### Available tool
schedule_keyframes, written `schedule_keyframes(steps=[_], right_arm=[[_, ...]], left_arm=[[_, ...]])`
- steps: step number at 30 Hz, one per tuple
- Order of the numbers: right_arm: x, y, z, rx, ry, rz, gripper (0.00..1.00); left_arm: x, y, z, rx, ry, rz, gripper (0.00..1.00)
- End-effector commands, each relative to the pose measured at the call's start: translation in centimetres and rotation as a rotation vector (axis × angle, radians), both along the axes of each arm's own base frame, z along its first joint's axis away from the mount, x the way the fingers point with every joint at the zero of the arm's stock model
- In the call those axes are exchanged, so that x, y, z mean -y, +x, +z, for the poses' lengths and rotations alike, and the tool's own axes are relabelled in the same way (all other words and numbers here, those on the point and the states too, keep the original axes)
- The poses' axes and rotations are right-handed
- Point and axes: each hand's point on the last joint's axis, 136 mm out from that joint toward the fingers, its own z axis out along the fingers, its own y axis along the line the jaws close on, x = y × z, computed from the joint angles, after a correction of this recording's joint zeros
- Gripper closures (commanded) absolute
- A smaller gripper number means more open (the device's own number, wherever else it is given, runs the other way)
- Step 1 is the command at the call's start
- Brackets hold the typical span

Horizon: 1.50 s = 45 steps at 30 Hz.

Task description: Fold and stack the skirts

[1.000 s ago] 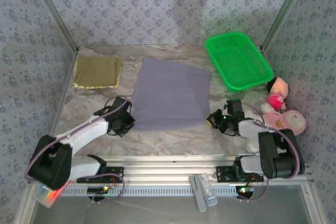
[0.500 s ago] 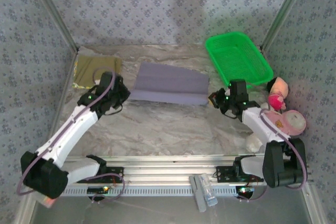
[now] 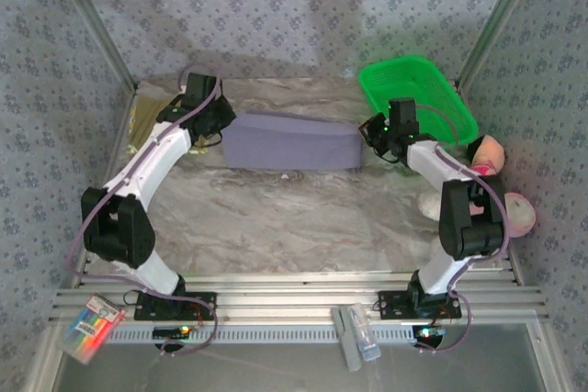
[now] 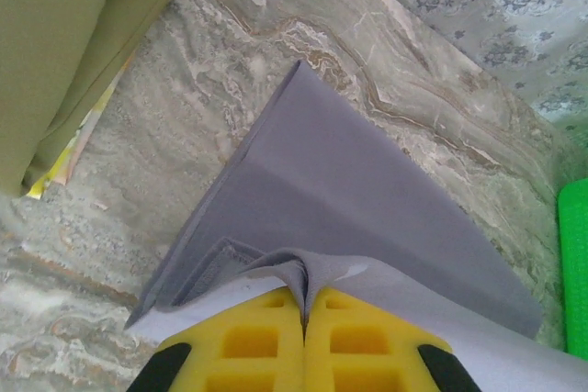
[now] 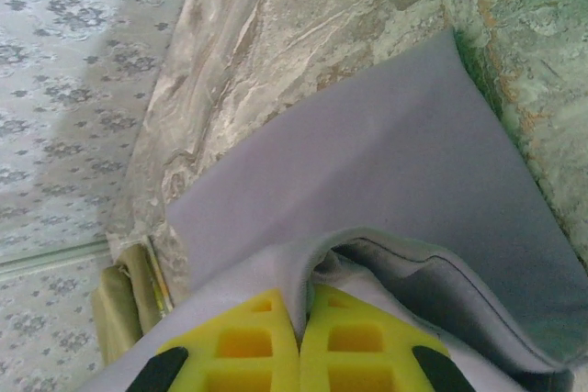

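Across the marble-patterned tabletop [image 3: 276, 218], the plain grey-lavender cloth skirt [image 3: 292, 140] is lying doubled over at the far middle, its long axis running left to right. The left gripper [image 4: 304, 305] and right gripper [image 5: 299, 319] are each clamping an end corner. Light and limp, it is likely sagging wherever unheld, so corners are serving best.

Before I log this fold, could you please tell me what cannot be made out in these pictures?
Olive skirt: in the top view the left arm covers much of it, and the left wrist view cuts it at the edge. What lies beneath cannot be counted.
Pink plush toys: top view, partly behind the right arm.
Left pincer and right pincer: wrist views, the grey skirt covers the tips, so the number of layers pinched is unclear.
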Motion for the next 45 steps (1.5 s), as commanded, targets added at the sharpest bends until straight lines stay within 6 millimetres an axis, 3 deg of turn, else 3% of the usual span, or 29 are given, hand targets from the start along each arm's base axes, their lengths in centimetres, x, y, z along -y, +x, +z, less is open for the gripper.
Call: schedule_keyframes(steps=[1, 7, 14, 27, 29, 36, 38, 40, 41, 43, 45], right_arm=[[1.1, 1.4, -0.3, -0.01, -0.036, -0.042, 0.96], [2.1, 1.5, -1.7, -0.056, -0.104, -0.109, 0.94], [2.9, 1.4, -2.2, -0.069, -0.13, -0.148, 0.93], [2.7, 1.4, -3.8, -0.104, -0.136, -0.132, 0.9], [2.5, 2.3, -2.7, -0.076, -0.129, -0.13, 0.89], [1.7, 4.2, -2.5, -0.061, -0.12, -0.122, 0.8], [1.6, 4.9, -1.7, -0.05, -0.125, -0.127, 0.69], [1.7, 5.3, -0.6, -0.016, -0.125, -0.144, 0.55], [1.5, 5.3, 0.1, 0.007, -0.127, -0.146, 0.47], [1.1, 5.3, 1.5, 0.054, -0.121, -0.136, 0.34], [0.4, 5.0, 2.6, 0.091, -0.117, -0.097, 0.08]], left_arm=[[-0.4, 2.0, 1.2, 0.04, 0.023, -0.018, 1.0], [0.3, 4.7, -0.2, 0.025, 0.029, -0.054, 1.0], [1.3, 7.5, 0.0, 0.035, 0.048, -0.098, 1.0], [1.0, 8.7, -3.0, -0.049, 0.076, -0.075, 1.0], [0.7, 8.5, -3.7, -0.07, 0.076, -0.052, 1.0], [0.7, 9.6, -6.2, -0.143, 0.038, -0.03, 1.0], [1.0, 10.2, -6.8, -0.189, 0.005, -0.04, 0.64], [2.0, 10.8, -6.2, -0.196, -0.025, -0.071, 0.28], [2.5, 10.9, -5.7, -0.188, -0.034, -0.09, 0.15], [3.8, 10.6, -4.7, -0.174, -0.051, -0.131, 0.02], [4.7, 10.0, -4.1, -0.174, -0.053, -0.163, 0.0]])
